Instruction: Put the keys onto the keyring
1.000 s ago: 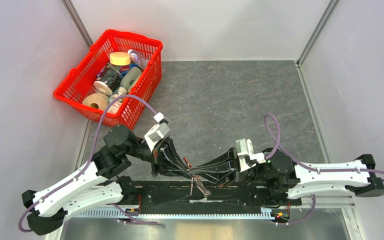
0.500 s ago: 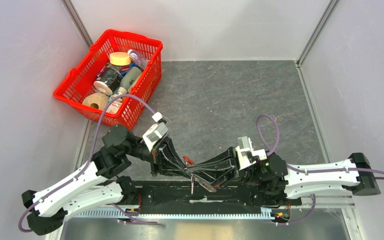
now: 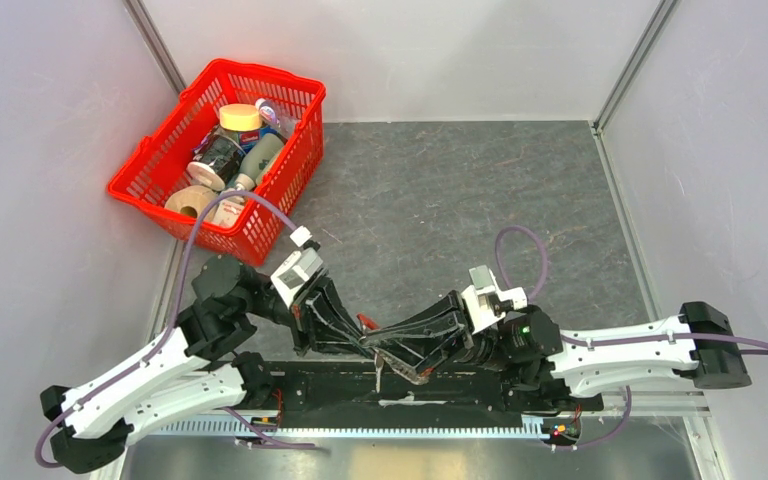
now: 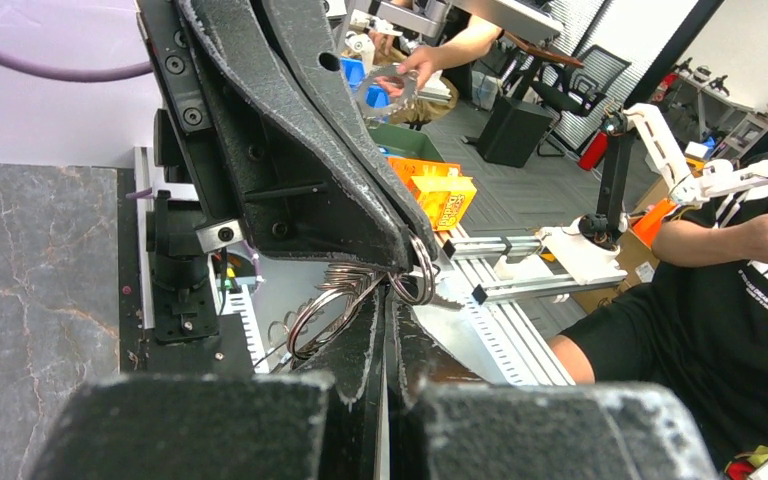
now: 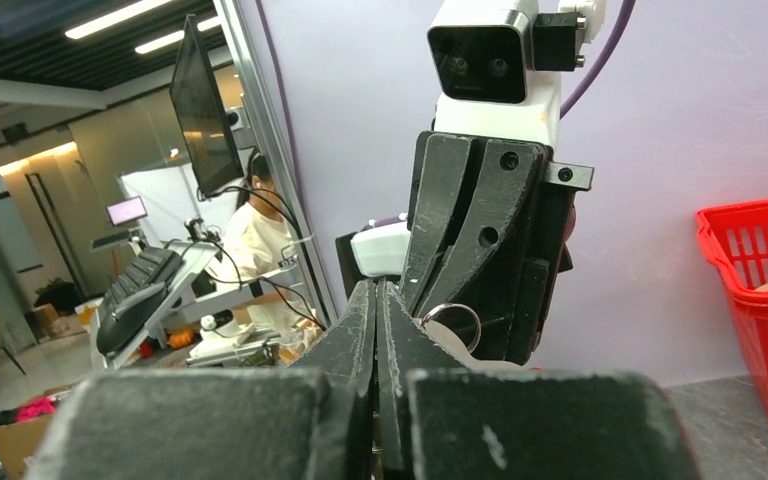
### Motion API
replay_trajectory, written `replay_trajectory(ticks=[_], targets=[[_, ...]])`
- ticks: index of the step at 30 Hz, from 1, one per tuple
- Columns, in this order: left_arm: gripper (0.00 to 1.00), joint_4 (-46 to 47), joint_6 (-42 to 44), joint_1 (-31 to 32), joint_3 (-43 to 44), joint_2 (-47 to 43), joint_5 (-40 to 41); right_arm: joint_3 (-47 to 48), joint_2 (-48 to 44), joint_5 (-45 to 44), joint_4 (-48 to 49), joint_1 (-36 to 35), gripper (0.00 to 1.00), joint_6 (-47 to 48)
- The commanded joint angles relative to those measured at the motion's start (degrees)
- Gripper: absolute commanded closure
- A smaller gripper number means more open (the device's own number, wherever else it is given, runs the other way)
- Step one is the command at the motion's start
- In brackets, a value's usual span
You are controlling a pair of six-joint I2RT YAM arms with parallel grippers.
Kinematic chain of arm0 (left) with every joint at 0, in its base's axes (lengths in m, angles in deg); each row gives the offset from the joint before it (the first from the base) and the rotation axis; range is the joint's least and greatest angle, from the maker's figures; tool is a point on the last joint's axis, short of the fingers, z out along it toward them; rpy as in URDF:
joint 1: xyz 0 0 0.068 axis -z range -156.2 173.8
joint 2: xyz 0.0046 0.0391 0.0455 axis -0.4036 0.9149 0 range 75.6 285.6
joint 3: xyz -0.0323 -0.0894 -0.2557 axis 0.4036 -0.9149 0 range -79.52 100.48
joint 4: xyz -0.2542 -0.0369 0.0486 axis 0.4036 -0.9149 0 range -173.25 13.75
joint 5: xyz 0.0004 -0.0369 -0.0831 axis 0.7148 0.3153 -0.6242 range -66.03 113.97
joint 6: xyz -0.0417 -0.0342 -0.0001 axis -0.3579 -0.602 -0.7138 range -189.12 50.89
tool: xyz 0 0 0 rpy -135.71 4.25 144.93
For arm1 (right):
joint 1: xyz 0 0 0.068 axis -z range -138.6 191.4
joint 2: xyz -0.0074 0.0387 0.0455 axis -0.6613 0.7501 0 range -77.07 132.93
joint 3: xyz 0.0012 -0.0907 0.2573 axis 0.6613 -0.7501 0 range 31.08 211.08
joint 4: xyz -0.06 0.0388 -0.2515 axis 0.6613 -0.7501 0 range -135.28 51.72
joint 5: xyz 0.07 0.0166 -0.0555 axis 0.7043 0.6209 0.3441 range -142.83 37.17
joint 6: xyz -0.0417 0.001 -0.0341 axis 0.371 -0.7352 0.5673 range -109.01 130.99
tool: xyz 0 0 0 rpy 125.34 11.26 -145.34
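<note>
— Grey table [image 3: 440,200], red basket [image 3: 160,172] at its far-left corner. The keyring [image 4: 332,303]?
— Middle of the near edge, pinched in the left end effector [image 3: 367,340]. The right end effector [image 3: 380,346] is closed tight, tip against it.

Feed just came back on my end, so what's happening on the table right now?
Both arms meet tip to tip just ahead of their bases. The left tool is shut on the keyring, with its red tag close by. The right tool is shut too, pressed against the rings; what it pinches is hidden. Small metal pieces, possibly the keys, hang below.
</note>
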Motion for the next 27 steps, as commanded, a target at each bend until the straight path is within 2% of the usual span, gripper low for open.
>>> replay_trajectory(ticks=[1, 12, 27], targets=[[0.98, -0.23, -0.40, -0.07, -0.01, -0.06, 0.84, 0.53, 2.48, -0.99, 9.15, 0.11, 1.00, -3.65], [0.98, -0.33, -0.33, 0.00, 0.08, -1.22, 0.44, 1.71, 9.21, 1.65, 15.59, 0.38, 1.00, -10.27], [0.98, -2.31, 1.05, 0.01, -0.12, -2.93, 0.36, 5.04, 15.49, 12.08, 18.61, 0.82, 1.00, -16.06]])
